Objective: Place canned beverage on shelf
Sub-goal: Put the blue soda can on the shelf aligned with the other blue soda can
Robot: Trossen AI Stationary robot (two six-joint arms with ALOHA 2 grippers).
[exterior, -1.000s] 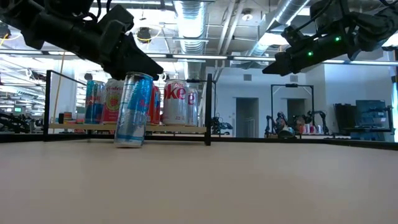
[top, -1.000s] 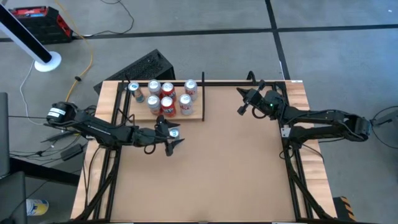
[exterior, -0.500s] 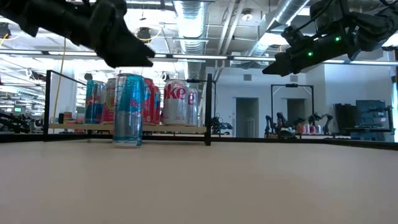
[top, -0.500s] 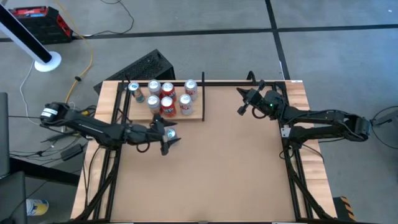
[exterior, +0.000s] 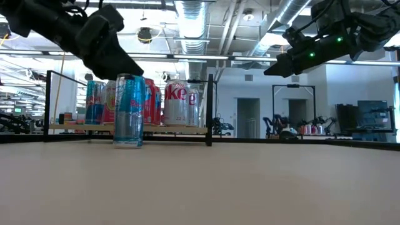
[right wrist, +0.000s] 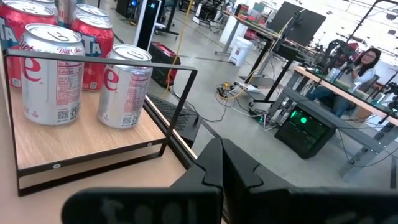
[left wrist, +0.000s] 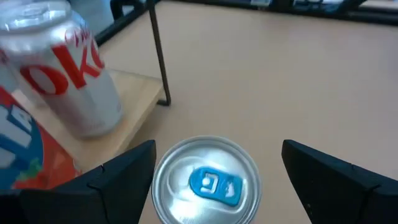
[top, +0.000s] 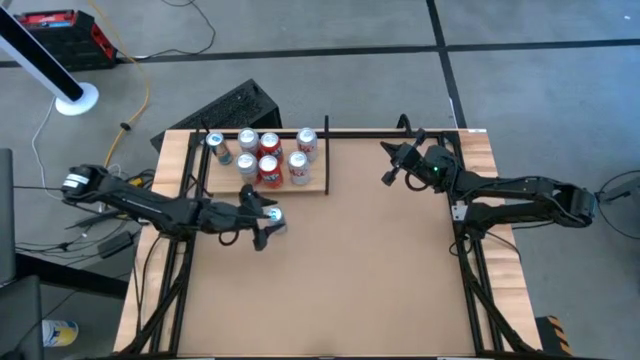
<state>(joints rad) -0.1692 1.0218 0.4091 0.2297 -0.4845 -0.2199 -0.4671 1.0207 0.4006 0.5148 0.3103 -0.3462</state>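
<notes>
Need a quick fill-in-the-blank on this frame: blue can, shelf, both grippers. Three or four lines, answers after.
1. The blue can stands ___ on the table, not on the shelf.
2. The left gripper is ___, with one finger on each side of the can's top.
3. The right gripper is ___ and holds nothing.
4. The cans on the shelf number ___.

Answers: upright; open; shut; seven

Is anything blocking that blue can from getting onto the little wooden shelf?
Nothing stands between the blue can and the shelf, whose near edge has no rail. But cans already crowd the shelf right behind it, and the open left gripper hangs above the can.
</notes>
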